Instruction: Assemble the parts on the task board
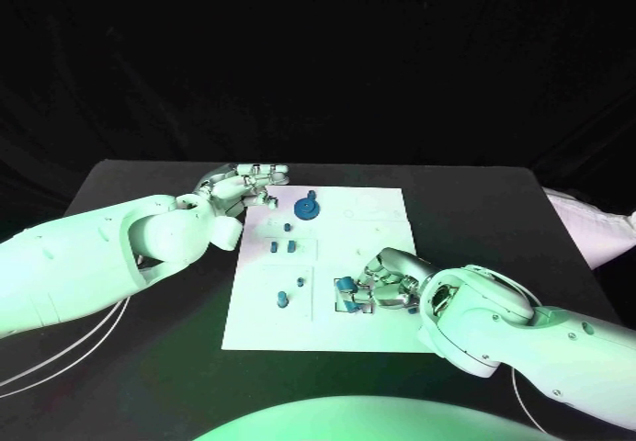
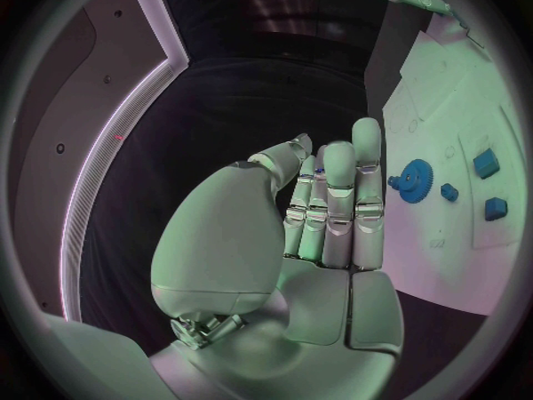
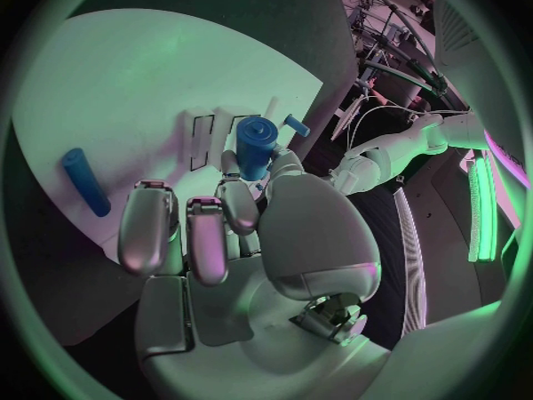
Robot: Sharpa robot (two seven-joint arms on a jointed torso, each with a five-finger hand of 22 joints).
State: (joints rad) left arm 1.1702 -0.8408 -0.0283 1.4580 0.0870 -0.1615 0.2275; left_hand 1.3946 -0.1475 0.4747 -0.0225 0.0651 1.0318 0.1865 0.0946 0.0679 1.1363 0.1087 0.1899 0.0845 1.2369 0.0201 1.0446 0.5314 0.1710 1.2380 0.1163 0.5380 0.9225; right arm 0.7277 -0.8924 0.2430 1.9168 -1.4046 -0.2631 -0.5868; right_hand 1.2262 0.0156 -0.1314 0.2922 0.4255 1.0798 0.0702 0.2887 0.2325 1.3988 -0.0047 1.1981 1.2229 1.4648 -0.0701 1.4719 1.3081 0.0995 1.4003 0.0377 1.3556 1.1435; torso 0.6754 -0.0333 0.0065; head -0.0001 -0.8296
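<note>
The white task board lies in the middle of the black table. My right hand hovers over the board's near right part and grips a blue peg between thumb and fingers; the same peg points toward the board's middle. My left hand is at the board's far left corner, fingers straight and pressed together, with nothing between thumb and fingers. A blue gear lies just right of it.
Small blue blocks sit in the board's middle left, and a blue cylinder lies nearer me on the left. Black table surrounds the board. A white object sits at the table's right edge.
</note>
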